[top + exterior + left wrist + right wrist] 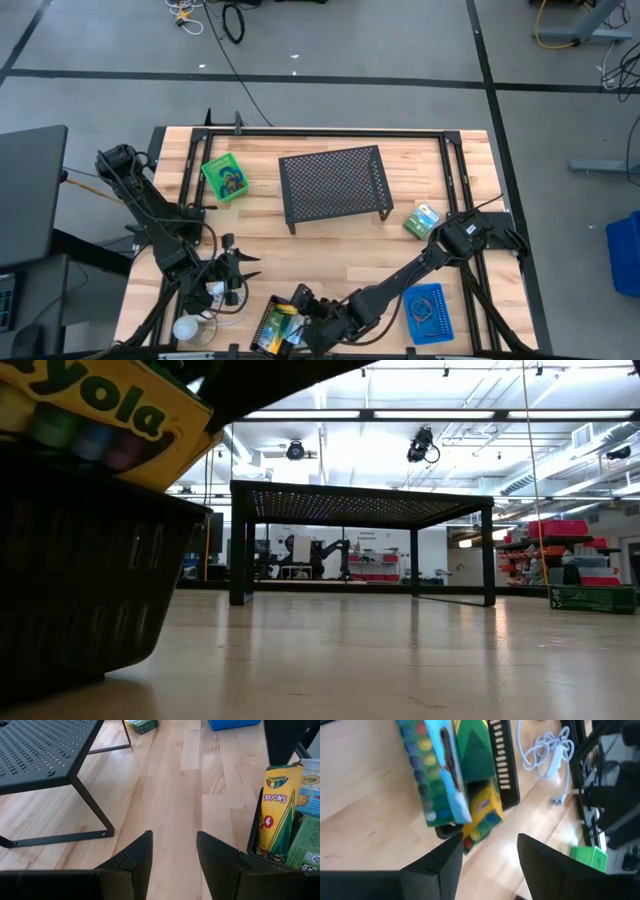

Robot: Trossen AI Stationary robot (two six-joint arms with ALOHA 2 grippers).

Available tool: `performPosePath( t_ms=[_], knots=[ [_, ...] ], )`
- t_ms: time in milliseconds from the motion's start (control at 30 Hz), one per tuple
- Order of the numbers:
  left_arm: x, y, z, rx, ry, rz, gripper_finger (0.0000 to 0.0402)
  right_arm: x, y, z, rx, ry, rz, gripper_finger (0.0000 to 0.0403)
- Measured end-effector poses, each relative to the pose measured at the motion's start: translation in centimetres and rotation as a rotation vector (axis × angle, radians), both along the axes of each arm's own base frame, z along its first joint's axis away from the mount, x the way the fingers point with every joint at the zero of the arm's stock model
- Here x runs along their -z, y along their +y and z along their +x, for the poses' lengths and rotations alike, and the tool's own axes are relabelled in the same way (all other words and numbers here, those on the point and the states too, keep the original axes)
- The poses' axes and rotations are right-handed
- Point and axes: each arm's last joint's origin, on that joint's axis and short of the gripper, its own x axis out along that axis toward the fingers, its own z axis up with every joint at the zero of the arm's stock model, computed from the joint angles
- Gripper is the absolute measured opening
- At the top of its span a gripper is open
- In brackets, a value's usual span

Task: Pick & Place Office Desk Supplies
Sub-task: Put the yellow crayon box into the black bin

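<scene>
A black tray stands at the table's near edge, in the middle. It holds a yellow crayon box, a blue-green paint packet and a green packet, all propped upright. My right gripper hovers open just beside the tray's right side, above bare wood; its spot in the high view is. My left gripper waits open to the tray's left, with nothing between its fingers. Coloured loops lie in a blue tray at the near right. Another green packet lies at the right.
A black mesh stand occupies the table's middle, with a green tray to its left. A white coiled cable and a white ball lie at the near left, by my left arm. Bare wood stretches between the stand and the near trays.
</scene>
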Motion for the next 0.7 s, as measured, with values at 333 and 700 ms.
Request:
performPosePath(
  t_ms=[333,700],
  knots=[
    [0.0,0.0,0.0,0.001,0.000,0.002,0.0162,-0.5,-0.4,-0.7,0.204,-0.067,-0.024,0.0190],
    [0.0,0.0,0.0,0.004,0.000,0.014,0.0162,-0.4,-0.8,-2.1,0.416,0.005,0.123,0.0190]
  ],
)
